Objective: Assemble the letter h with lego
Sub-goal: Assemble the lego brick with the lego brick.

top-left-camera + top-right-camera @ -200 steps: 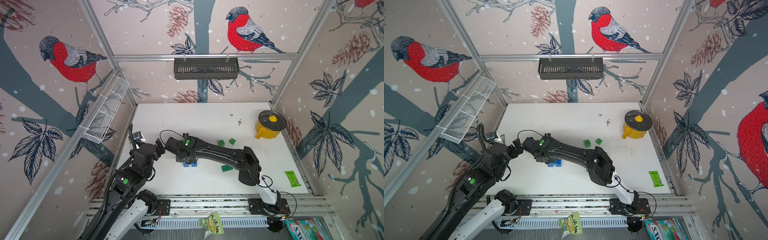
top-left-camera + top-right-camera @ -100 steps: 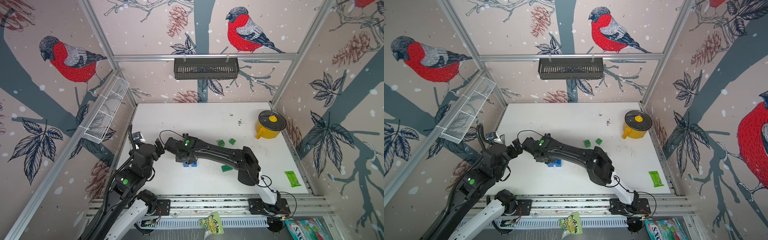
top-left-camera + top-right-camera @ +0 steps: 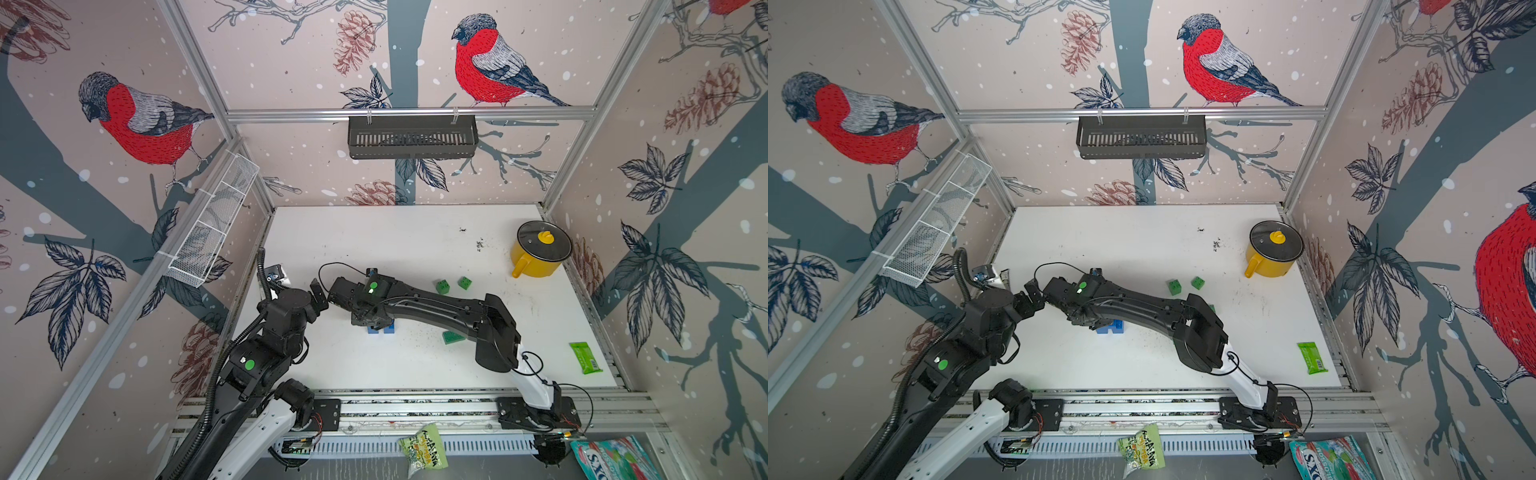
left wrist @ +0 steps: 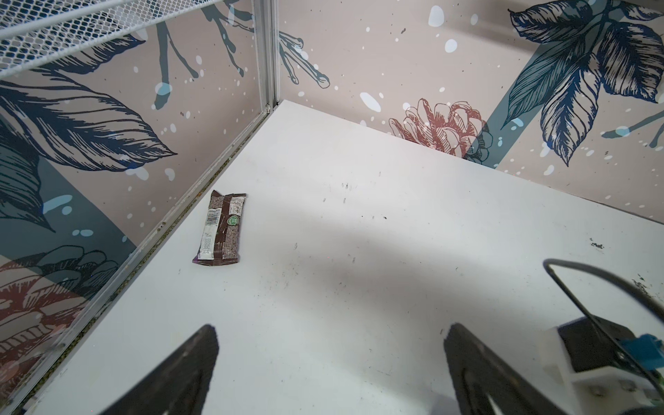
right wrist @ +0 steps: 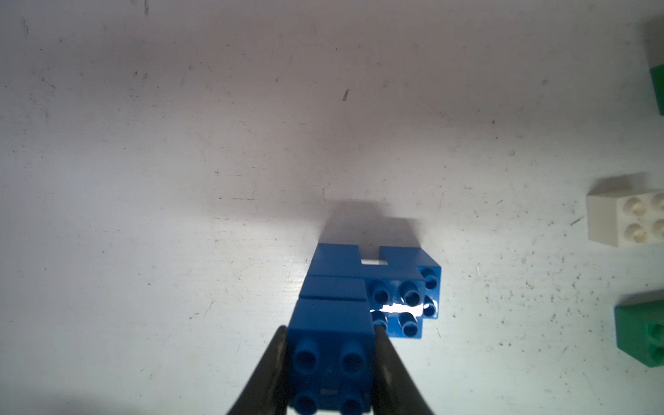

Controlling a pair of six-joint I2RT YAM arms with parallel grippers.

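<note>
Nothing is seen to have moved since a second ago: the right gripper is kept pinched on the top blue brick of the blue lego stack standing mid-table, a white brick and green bricks lie apart nearby, and the left gripper is held spread wide.
</note>
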